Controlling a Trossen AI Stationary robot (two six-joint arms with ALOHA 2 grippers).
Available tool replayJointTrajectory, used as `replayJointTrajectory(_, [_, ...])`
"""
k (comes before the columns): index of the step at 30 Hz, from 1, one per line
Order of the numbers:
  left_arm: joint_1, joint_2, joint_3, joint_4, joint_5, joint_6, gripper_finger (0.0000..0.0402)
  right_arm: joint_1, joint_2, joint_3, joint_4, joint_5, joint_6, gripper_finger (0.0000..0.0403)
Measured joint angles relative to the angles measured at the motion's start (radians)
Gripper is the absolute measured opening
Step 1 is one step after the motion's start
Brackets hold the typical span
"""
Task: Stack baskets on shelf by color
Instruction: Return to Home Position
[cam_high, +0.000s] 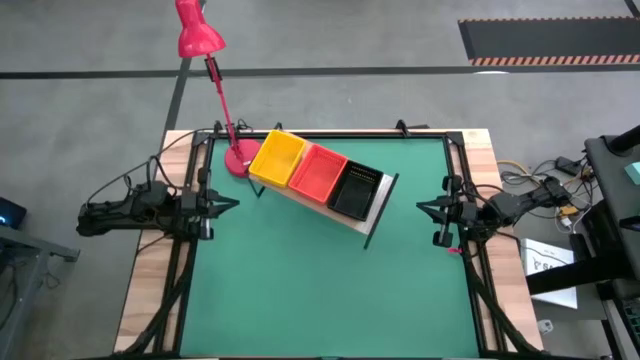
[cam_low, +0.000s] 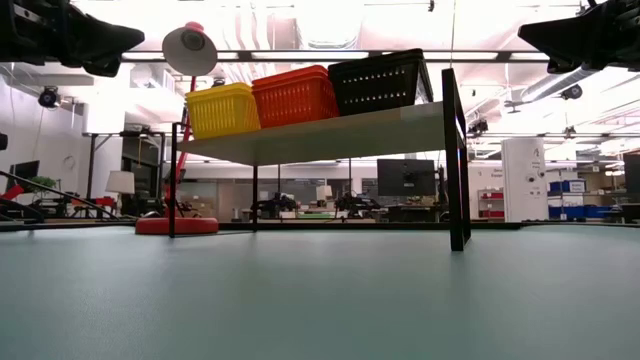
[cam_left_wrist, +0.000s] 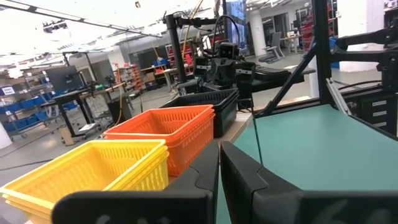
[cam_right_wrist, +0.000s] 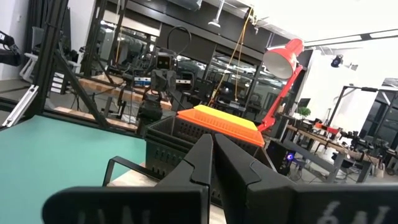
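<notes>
The shelf (cam_high: 378, 205), a light plank on a thin black frame, stands slantwise on the green mat at the table's far middle. On it rest three stacks of baskets in a row: yellow (cam_high: 277, 158), red-orange (cam_high: 317, 172) and black (cam_high: 356, 189). The low view shows them on the raised plank: yellow (cam_low: 222, 109), red-orange (cam_low: 295, 97), black (cam_low: 377, 82). My left gripper (cam_high: 233, 204) waits shut at the table's left edge, level with the shelf. My right gripper (cam_high: 421, 206) waits shut at the right edge. Both hold nothing.
A red desk lamp has its round base (cam_high: 240, 159) at the far left beside the yellow stack, and its arm leans back over the far edge to the shade (cam_high: 197, 33). The green mat (cam_high: 330, 290) lies bare in front of the shelf.
</notes>
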Motion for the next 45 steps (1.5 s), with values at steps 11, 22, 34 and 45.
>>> replayJointTrajectory(11, [0.000, 0.000, 0.000, 0.000, 0.000, 0.000, 0.0000, 0.000, 0.000, 0.000, -0.003, 0.001, 0.000, 0.0009])
replayJointTrajectory(22, [0.000, 0.000, 0.000, 0.000, 0.000, -0.001, 0.0000, 0.000, 0.000, 0.000, -0.002, 0.000, 0.000, 0.0009])
replayJointTrajectory(34, [0.000, 0.000, 0.000, 0.000, -0.004, -0.001, 0.0000, 0.000, 0.000, 0.000, -0.003, 0.000, 0.000, 0.0009])
replayJointTrajectory(45, [0.000, 0.000, 0.000, 0.000, -0.006, -0.001, 0.0000, 0.000, -0.001, 0.000, 0.025, 0.010, -0.050, 0.0009])
